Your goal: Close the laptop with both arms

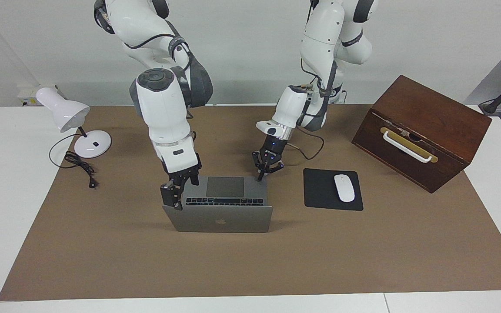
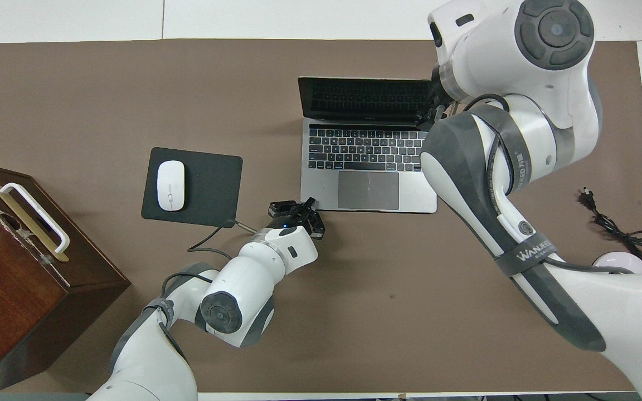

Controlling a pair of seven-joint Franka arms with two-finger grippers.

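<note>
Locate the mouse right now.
The white mouse lies on the black mouse pad, between the open laptop and the wooden box.
</note>
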